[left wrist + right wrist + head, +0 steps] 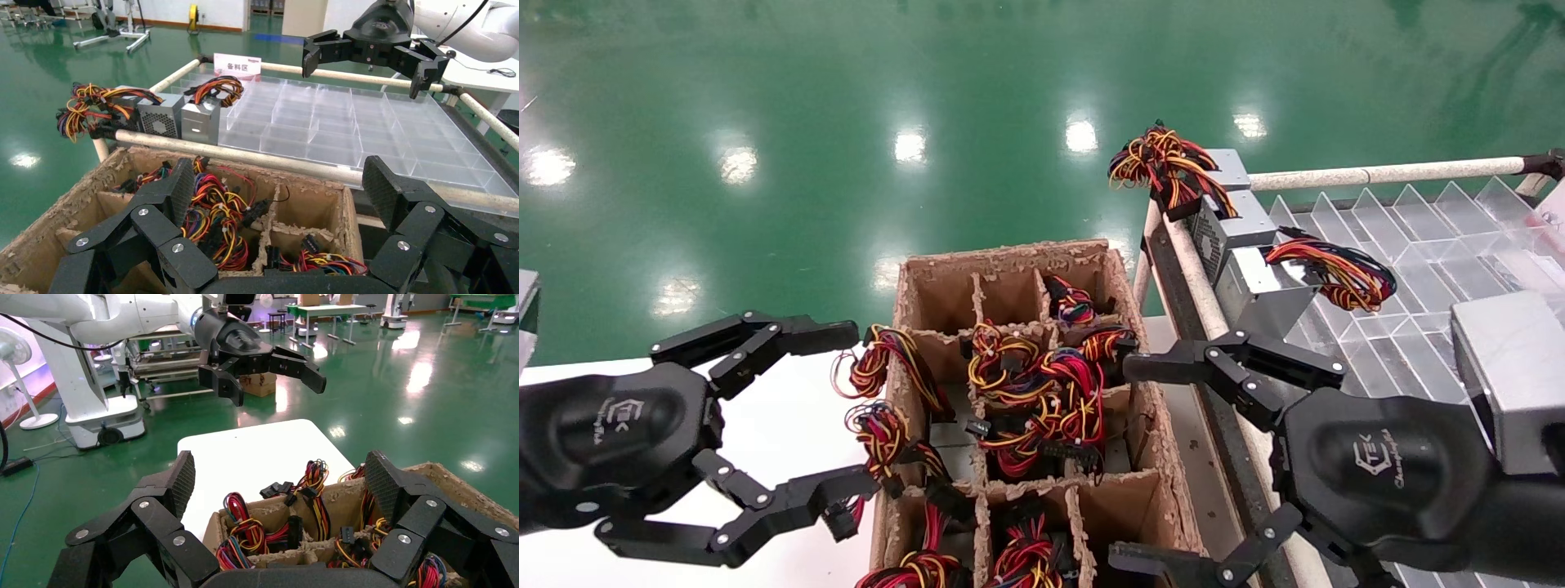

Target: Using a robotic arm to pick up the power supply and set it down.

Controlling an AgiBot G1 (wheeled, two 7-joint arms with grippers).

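A cardboard box with dividers stands between my two grippers. Its cells hold power supplies, of which mostly the red, yellow and black wire bunches show. Two more power supplies stand on the rack's far-left corner, wires on top. My left gripper hovers open at the box's left wall, above its cells in the left wrist view. The right gripper hangs open over the box's right wall. Neither holds anything.
A clear plastic divided tray fills the rack on the right, bounded by a padded rail. The white table lies left of the box. Green floor lies beyond.
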